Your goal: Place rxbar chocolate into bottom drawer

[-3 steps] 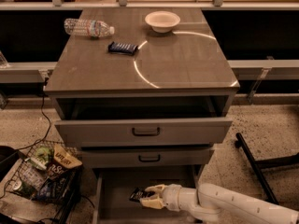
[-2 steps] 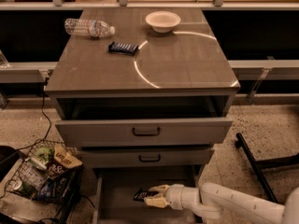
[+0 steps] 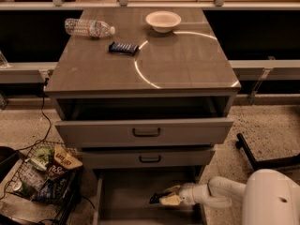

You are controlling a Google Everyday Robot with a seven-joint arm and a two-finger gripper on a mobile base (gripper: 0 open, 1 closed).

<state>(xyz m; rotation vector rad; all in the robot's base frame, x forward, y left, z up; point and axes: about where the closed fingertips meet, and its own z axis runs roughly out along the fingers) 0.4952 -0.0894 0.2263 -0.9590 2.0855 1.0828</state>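
The bottom drawer (image 3: pixel 123 196) is pulled open at the foot of the grey-brown cabinet. My gripper (image 3: pixel 165 198) reaches in from the right on a white arm and sits low inside the drawer, right of its middle. It is shut on the rxbar chocolate (image 3: pixel 155 198), whose dark end sticks out to the left of the pale fingers (image 3: pixel 170 200). The bar is just above the drawer floor.
The top drawer (image 3: pixel 145 131) is pulled out partly, above the middle drawer (image 3: pixel 149 157). On the cabinet top lie a dark blue bar (image 3: pixel 123 48), a water bottle (image 3: pixel 89 27) and a white bowl (image 3: pixel 163 20). A wire basket of snacks (image 3: pixel 44 178) stands left. A black leg (image 3: pixel 262 158) lies right.
My gripper with the bar has moved slightly right and lower inside the bottom drawer. The arm has come nearer the camera.
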